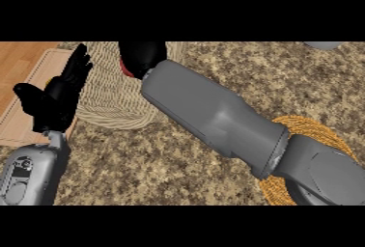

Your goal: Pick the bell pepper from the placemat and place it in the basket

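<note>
Head view, the only view supplied.

Right hand [145, 54]: black, reaching far forward at the end of a smooth grey forearm [206, 111]. Its fingers are curled down over a glossy red bell pepper [126, 69]. Only a narrow red sliver shows, at the hand's lower left edge. The rest is hidden beneath the hand. Judged to be grasping the pepper.

Beneath and to the left of that hand lies a pale beige woven basket [110, 103], ribbed in close rows with a rounded corner. The pepper is over this basket. Whether it is lifted off or touching cannot be told.

Well behind the hand, back under the elbow end of the forearm, sits a round orange-yellow placemat [314, 130] of coiled rope-like weave. It is largely covered by the arm, and what can be seen of it holds nothing.

Left hand [53, 96]: black, released, fingers straight and pointing up, resting at the view's left and holding nothing. Behind it lies a flat light wooden board [18, 125] with a raised border.

The mat and basket lie on a speckled brown stone counter [178, 169], matt and mottled.

Progress, as judged: the grasp looks made. The pepper has been carried to the basket; lowering and releasing are left to do. The task is in its late part.
</note>
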